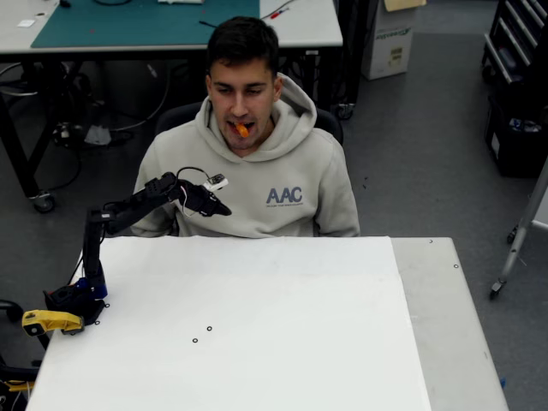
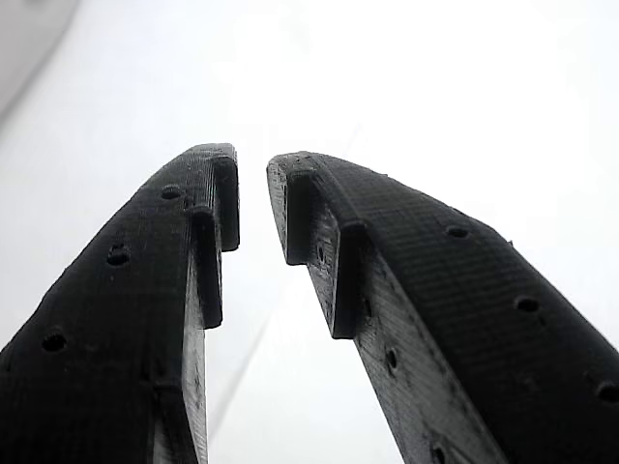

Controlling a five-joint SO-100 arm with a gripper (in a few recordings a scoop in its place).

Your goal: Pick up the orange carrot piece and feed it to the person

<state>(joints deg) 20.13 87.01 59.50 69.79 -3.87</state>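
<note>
Overhead view: the orange carrot piece (image 1: 242, 130) sits in the mouth of the person (image 1: 257, 171), who is seated behind the far edge of the white table (image 1: 257, 325), wearing a beige hoodie w/ "AAC" on the chest. Only a small bit of orange pokes out between the lips.

The gripper (image 1: 224, 208) is up in the air in front of the person's chest, just past the table's far edge, pointing right in the overhead view. It is below the mouth in the pic and apart from the carrot piece. Wrist view: the gripper (image 2: 253, 169) has its 2 black fingers (image 2: 135, 290) parted by a narrow gap at the tips, nothing between them, so released and empty. Bright white background behind them, too washed out to tell what it is.

The arm's base (image 1: 77, 300) stands at the table's left edge, w/ a yellow clamp part (image 1: 51, 321) just beside it at the corner. A white cable loops near the wrist. 2 small dark rings (image 1: 202, 334) lie on the tabletop, well apart from the arm.

Behind the person: a desk w/ a green mat (image 1: 145, 21), cables under it, a cardboard box (image 1: 394, 38) on the grey floor at upper right. Nothing stands between gripper and person.
</note>
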